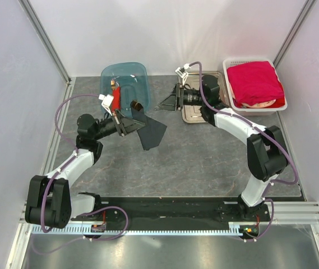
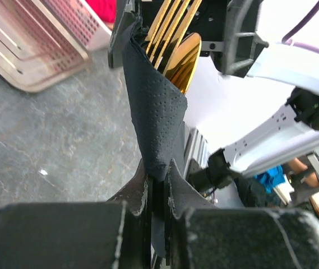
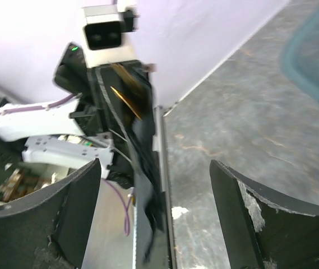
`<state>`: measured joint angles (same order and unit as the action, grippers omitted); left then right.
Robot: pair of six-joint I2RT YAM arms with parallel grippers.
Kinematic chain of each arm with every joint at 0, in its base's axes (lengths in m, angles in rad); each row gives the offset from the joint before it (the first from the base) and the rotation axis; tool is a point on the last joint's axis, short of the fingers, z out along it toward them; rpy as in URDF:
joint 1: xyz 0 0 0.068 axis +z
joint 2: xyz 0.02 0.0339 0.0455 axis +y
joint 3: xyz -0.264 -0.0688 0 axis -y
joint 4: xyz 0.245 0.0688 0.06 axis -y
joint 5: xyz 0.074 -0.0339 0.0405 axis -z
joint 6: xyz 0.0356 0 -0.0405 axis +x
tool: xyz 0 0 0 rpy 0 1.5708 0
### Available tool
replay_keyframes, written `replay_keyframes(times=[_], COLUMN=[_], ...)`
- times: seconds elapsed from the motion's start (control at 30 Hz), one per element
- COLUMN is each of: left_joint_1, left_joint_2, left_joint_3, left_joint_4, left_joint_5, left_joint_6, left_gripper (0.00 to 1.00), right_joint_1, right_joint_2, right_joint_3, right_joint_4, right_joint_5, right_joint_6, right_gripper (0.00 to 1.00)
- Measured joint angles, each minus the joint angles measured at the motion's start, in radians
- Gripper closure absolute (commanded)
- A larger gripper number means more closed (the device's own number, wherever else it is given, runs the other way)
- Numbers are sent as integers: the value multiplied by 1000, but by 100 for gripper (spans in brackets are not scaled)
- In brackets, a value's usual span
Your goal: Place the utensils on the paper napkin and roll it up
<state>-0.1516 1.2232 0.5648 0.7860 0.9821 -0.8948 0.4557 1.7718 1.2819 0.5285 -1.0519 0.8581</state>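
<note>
- Left gripper point(image 2: 158, 178) was clamped tight on the middle of the thin black paper napkin point(image 2: 156, 112).
- The napkin was lifted above the grey stone-patterned table point(image 1: 204, 162) and wrapped loosely around the slim gold metal utensils point(image 2: 176, 47).
- Fork tines and a spoon bowl poked out of one end.
- Right gripper point(image 3: 155, 171) stood wide open, holding nothing, with the bundle just ahead of it.
- The translucent teal plastic tub point(image 1: 139, 73) sat behind.

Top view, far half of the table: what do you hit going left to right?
Blue tub → right claw → steel tray → white basket holding red cloth. Napkin left out: it overlaps the tub and claw.
</note>
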Motion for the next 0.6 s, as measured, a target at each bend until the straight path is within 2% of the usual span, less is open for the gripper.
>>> replay_keyframes(times=[0.2,0.27,0.3,0.43,0.47,0.53,0.57,0.6], left_joint_1=[20,24,24,26,26,26,26,26], left_joint_2=[-4,-5,-6,-13,-15,-23,-27,-31], left_joint_3=[18,24,26,34,34,35,35,37], left_joint_4=[32,37,39,43,42,40,39,40], left_joint_5=[-34,-44,-48,-64,-65,-66,-66,-66], left_joint_6=[-32,-42,-46,-62,-64,-68,-70,-74], left_gripper=[98,98,98,98,98,98,98,98], right_joint_1=[-20,-13,-10,10,16,27,31,34], right_joint_2=[-44,-71,-80,-88,-88,-88,-88,-88], right_joint_3=[-22,-50,-60,-87,-93,-101,-104,-106], right_joint_4=[-83,-93,-97,-106,-112,-122,-129,-137], right_joint_5=[13,10,10,8,6,5,5,6], right_joint_6=[-42,-48,-53,-83,-89,-106,-113,-122], right_gripper=[13,17,28,53,69,84,96,100])
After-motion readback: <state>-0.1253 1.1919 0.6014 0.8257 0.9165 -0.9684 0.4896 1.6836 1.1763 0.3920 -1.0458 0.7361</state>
